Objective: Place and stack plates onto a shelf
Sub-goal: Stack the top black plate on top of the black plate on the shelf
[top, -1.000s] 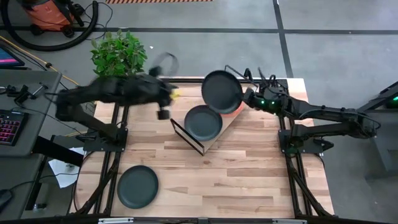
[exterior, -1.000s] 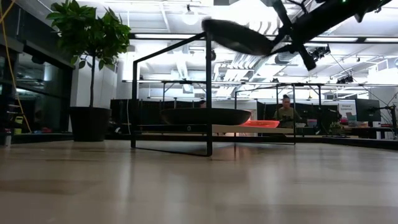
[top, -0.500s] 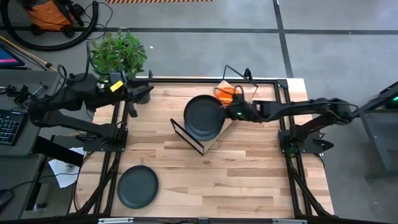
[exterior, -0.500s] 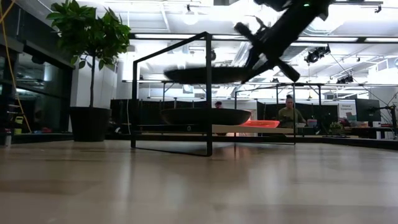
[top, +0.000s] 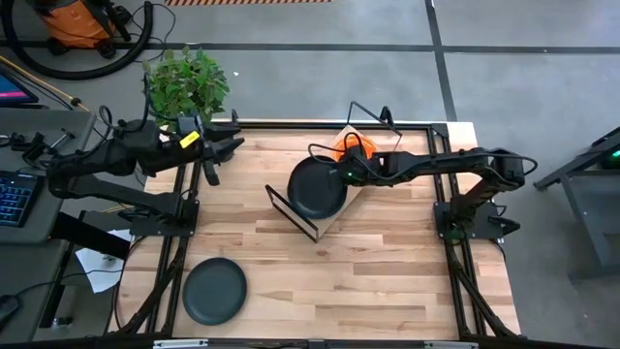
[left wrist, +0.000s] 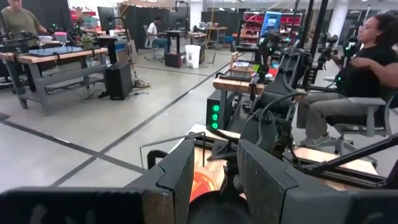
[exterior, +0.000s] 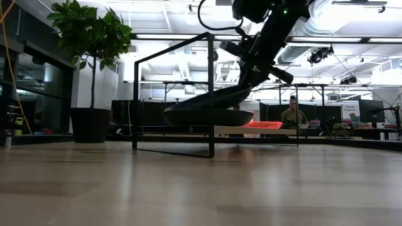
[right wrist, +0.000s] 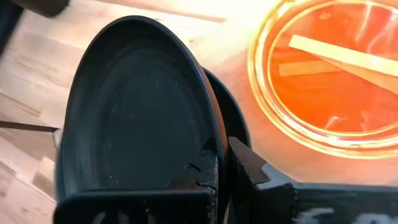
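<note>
The right gripper (top: 341,174) pinches the rim of a dark grey plate (top: 316,187) between closed fingers and holds it tilted over a second grey plate (exterior: 207,117) already on the shelf (top: 351,197); the far edge appears to touch the lower plate while the gripped edge rides higher, apparently so the plate can settle into a stack. The right wrist view shows the held plate's rim clamped in the fingers (right wrist: 208,168), the lower plate's edge showing just beneath it. Beside the grey pair on the same board sits a translucent orange dish (right wrist: 323,81), smaller than the grey plates and kept apart from them. The right arm reaches in from the table's right edge, stretched nearly flat across the shelf, its wrist angled down toward the board in the low view. The left gripper (top: 221,147) waits near the table's back left corner, fingers slightly parted and empty, pointing toward the shelf. A 3rd grey plate (top: 214,290) lies alone near the front left of the table (top: 387,281), well apart from the shelf.
</note>
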